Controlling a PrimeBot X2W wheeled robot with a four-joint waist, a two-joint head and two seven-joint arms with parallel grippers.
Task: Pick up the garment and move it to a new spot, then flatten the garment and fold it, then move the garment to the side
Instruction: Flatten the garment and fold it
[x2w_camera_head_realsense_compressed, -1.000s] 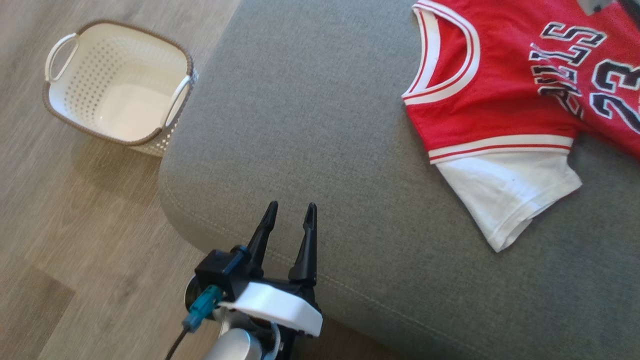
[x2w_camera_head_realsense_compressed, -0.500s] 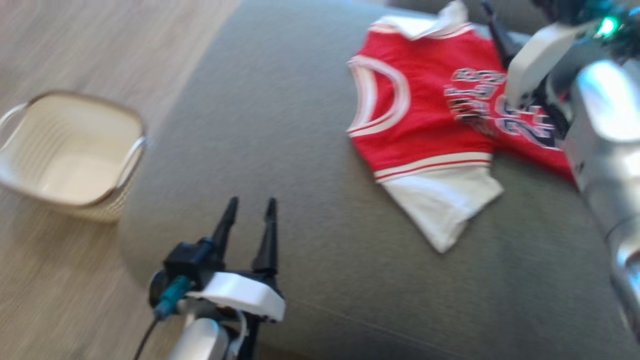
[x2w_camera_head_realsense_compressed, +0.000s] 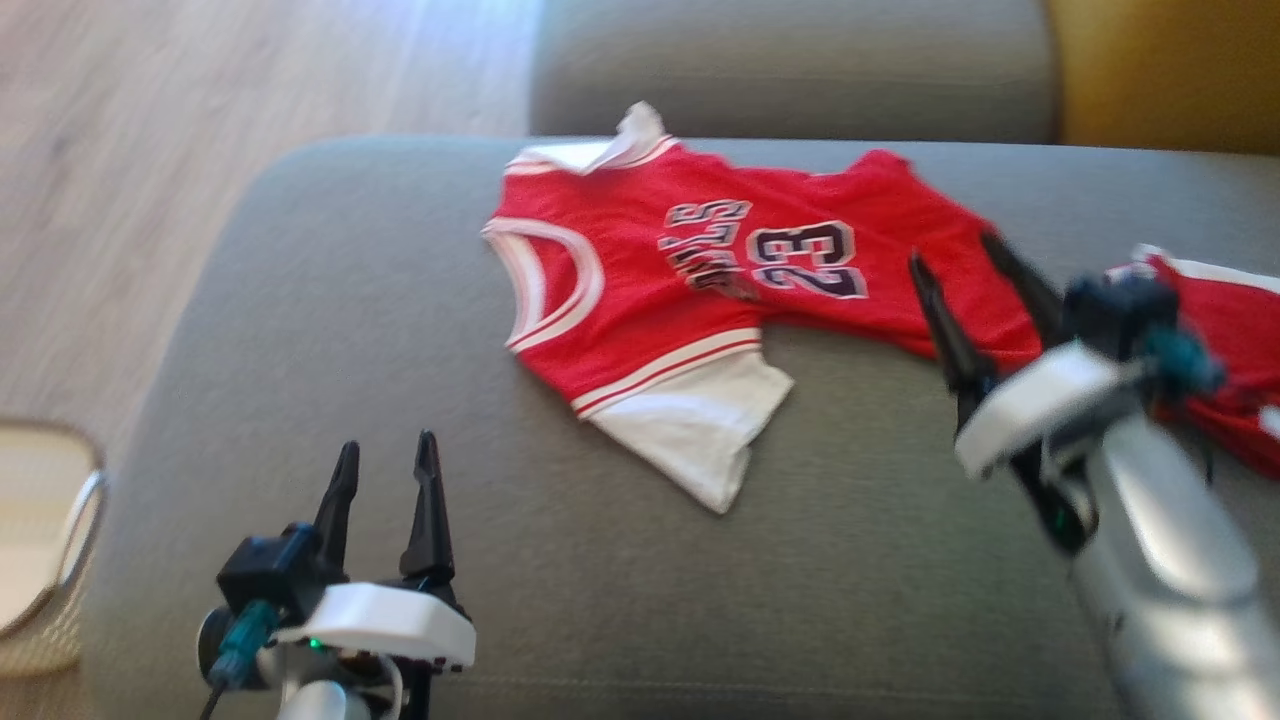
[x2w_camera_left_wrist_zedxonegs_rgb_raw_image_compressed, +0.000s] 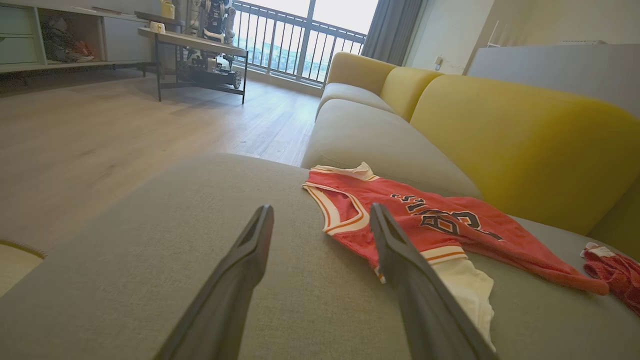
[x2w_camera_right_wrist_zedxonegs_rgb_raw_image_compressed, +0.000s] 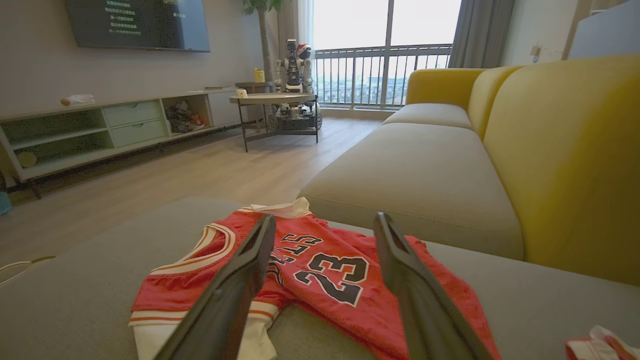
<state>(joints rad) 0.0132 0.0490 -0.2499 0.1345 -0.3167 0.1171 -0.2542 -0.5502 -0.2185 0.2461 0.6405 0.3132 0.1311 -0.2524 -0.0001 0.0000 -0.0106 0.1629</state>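
Garments: two. A red mesh basketball jersey with white sleeve and number 23 (x2w_camera_head_realsense_compressed: 640, 300) lies rumpled on the grey fabric sofa cushion (x2w_camera_head_realsense_compressed: 350, 330), centre toward 12 o'clock. A smaller red-and-white cloth (x2w_camera_head_realsense_compressed: 1220, 330) lies at 3 o'clock.
Grippers: two, both spread and holding nothing. The left gripper (x2w_camera_head_realsense_compressed: 388, 442) is at 7 o'clock, the right gripper (x2w_camera_head_realsense_compressed: 952, 250) at 3 o'clock over the jersey's edge.
Basket: one, cream plastic basket (x2w_camera_head_realsense_compressed: 40, 520), at 8 o'clock.

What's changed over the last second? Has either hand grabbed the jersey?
Mostly the head camera swung right. The right hand now hangs open over the lower half of the jersey, further from the lettering than before; nothing grabbed. The left hand stayed open over the sofa, and the jersey lies as it did.
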